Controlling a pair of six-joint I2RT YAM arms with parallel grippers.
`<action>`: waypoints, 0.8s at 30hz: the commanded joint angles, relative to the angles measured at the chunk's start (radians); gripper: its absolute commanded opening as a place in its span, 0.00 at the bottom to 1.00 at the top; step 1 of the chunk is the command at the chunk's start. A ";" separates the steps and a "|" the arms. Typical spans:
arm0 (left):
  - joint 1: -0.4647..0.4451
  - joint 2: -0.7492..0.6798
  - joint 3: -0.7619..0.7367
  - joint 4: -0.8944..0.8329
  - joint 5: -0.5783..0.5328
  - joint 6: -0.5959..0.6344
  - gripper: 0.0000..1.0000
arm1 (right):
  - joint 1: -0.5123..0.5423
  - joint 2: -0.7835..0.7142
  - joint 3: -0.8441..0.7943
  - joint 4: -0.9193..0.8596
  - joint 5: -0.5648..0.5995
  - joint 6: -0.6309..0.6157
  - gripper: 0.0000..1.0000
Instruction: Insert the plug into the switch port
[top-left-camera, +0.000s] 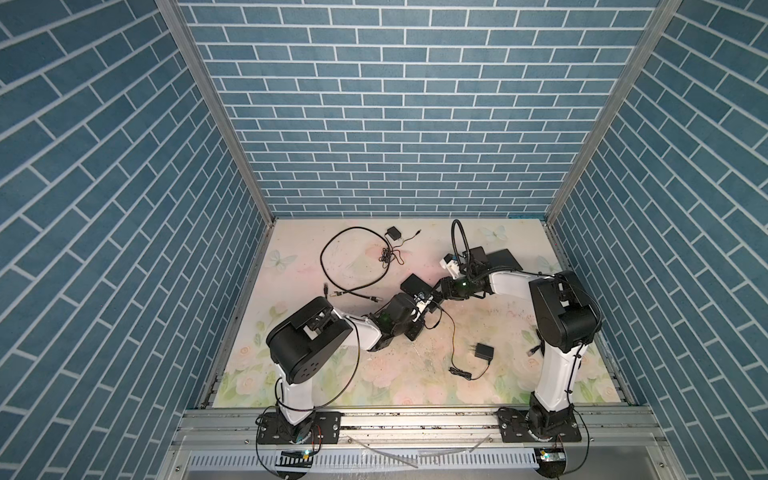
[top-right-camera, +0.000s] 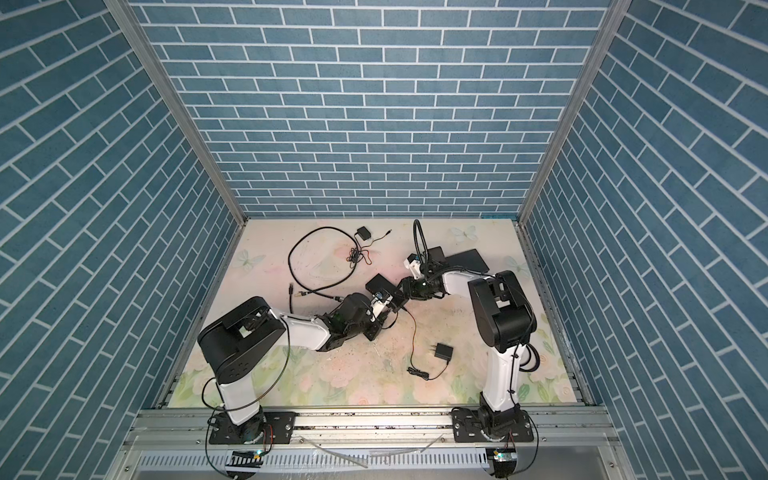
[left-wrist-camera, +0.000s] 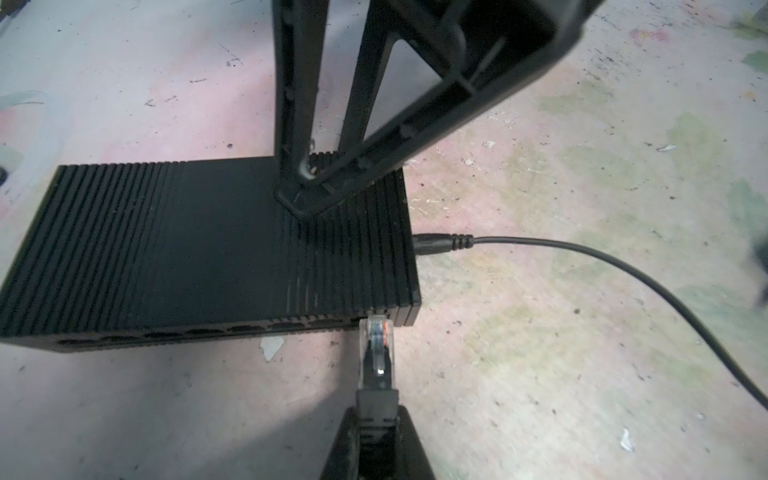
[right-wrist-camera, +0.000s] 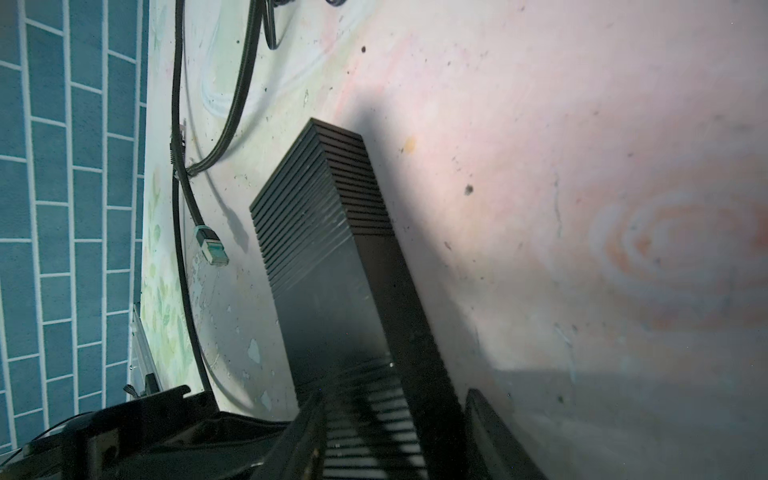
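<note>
The switch (left-wrist-camera: 216, 249) is a black ribbed box on the mat, at mid table in both top views (top-left-camera: 415, 284) (top-right-camera: 379, 284). A row of ports lines its front face. My left gripper (left-wrist-camera: 376, 415) is shut on the boot of a clear plug (left-wrist-camera: 376, 338), whose tip is at the mouth of the end port by the power jack. I cannot tell how deep it sits. My right gripper (right-wrist-camera: 395, 419) stands open over that end of the switch (right-wrist-camera: 332, 257). One of its fingers (left-wrist-camera: 299, 191) rests on the ribbed top and the other hangs beside the back face.
A thin power lead (left-wrist-camera: 582, 253) is plugged into the switch's side and runs to a black adapter (top-left-camera: 484, 352). A looped black cable (top-left-camera: 353, 266) with a spare plug (right-wrist-camera: 212, 249) lies at the back left. Another adapter (top-left-camera: 392, 232) and flat black boxes (top-left-camera: 505, 259) are at the back.
</note>
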 joint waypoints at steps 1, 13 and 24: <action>-0.002 0.030 -0.001 -0.066 -0.031 -0.036 0.05 | 0.017 -0.026 -0.063 -0.027 -0.039 0.001 0.53; -0.002 0.048 0.015 -0.094 -0.111 -0.092 0.05 | 0.023 -0.023 -0.113 0.011 -0.076 0.011 0.52; -0.005 0.044 -0.011 0.041 -0.014 -0.058 0.04 | 0.041 -0.069 -0.172 0.024 -0.106 0.018 0.51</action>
